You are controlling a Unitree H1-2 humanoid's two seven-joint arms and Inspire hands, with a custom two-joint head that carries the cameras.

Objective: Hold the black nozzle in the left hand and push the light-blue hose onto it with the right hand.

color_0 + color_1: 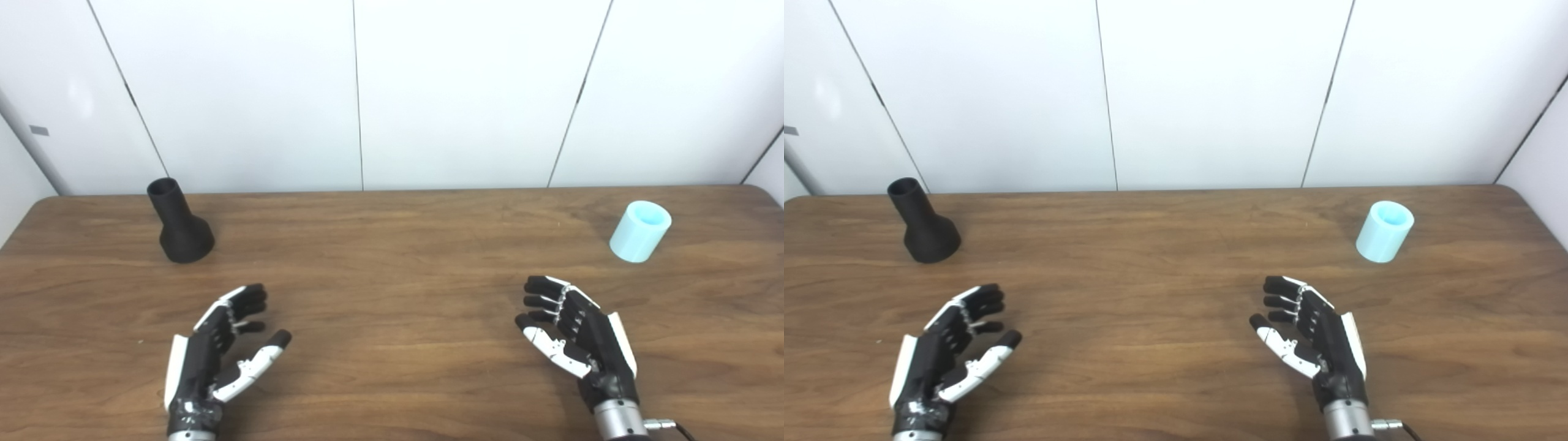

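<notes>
Left hand (214, 349) and right hand (576, 334) hover palms inward, fingers wide, empty; nozzle (177, 223) at 10 o'clock, hose (640, 231) at 2 o'clock.

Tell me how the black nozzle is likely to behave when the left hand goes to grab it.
The black nozzle stands upright on its wide flared base, so it probably resists tipping. It looks like rigid moulded plastic, likely stiff and light. Its narrow neck on top tapers, so fingers could slide; if knocked over it may roll in a curve.

The wooden table (392, 294) carries an upright black nozzle (177, 223) far left and a light-blue hose (640, 231) far right.
</notes>
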